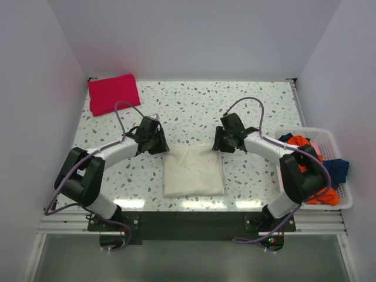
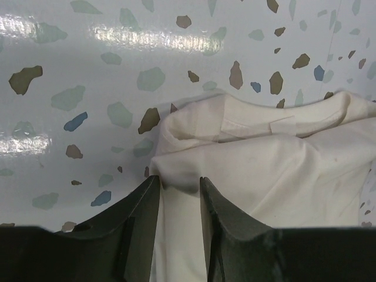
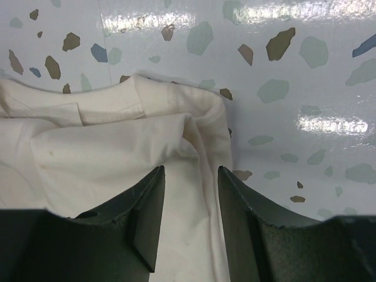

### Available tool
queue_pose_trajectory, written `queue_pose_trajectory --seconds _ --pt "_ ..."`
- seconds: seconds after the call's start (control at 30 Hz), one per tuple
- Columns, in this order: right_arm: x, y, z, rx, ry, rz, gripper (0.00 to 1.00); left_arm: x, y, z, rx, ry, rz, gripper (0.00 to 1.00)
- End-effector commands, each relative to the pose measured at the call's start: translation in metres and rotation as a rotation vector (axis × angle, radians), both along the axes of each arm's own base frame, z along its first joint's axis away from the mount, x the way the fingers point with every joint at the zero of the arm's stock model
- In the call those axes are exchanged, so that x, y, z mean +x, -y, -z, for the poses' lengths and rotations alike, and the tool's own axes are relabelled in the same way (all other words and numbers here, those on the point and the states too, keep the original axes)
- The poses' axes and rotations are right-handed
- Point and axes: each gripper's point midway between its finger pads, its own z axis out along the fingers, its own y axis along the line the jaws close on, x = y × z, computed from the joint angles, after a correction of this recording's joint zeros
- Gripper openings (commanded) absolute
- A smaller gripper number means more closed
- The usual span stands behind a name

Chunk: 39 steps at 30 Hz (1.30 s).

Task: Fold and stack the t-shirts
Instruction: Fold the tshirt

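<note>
Above desk (image 1: 194, 106), top view: folded cream t-shirt (image 1: 194, 170) spans from left claw (image 1: 157, 141) to right claw (image 1: 218, 141), one claw at each far corner. Red t-shirt (image 1: 113, 93) folded, well beyond left claw. Orange t-shirt (image 1: 298, 141) and blue t-shirt (image 1: 339, 167) in basket (image 1: 320, 132), outboard of right claw (heaped, unfolded).
Left wrist: jaws parted narrowly, cream corner beneath gap.
Right wrist: jaws parted wider, cream fold running under gap.

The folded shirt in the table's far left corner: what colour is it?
The folded shirt is plain bright red; the top external view shows it best.
</note>
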Motion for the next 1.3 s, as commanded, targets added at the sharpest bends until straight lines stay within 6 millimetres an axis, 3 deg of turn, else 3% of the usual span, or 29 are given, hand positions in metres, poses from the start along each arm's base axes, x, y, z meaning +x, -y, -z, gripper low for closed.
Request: queue_pose_trajectory --seconds 0.0,0.3,0.57,0.7,0.87,0.97,1.13,1.27 --pt "0.025 -0.007 -0.025 0.026 0.106 0.020 0.45 0.016 0.008 -0.011 -0.039 0.066 0.016 0.38" --pt "0.035 -0.016 -0.024 0.071 0.123 0.048 0.44 0.017 0.005 -0.010 -0.037 0.062 0.009 0.34" --pt "0.040 -0.015 -0.015 0.056 0.109 0.070 0.31 0.018 0.003 -0.009 -0.038 0.064 0.010 0.33" --pt "0.039 -0.013 -0.016 0.051 0.106 0.079 0.16 0.019 0.002 -0.009 -0.037 0.066 0.009 0.29" --pt "0.036 -0.005 -0.027 0.022 0.120 0.095 0.00 0.022 0.002 -0.012 -0.043 0.076 0.014 0.11" --pt "0.033 0.002 -0.037 -0.001 0.136 0.101 0.00 0.023 0.001 -0.019 -0.045 0.092 0.009 0.00" --pt "0.040 0.021 -0.048 -0.089 0.183 0.129 0.00 0.032 -0.012 -0.028 -0.037 0.118 -0.043 0.00" --pt "0.050 0.025 -0.037 -0.135 0.162 0.119 0.00 0.039 -0.016 -0.022 -0.042 0.101 -0.051 0.00"
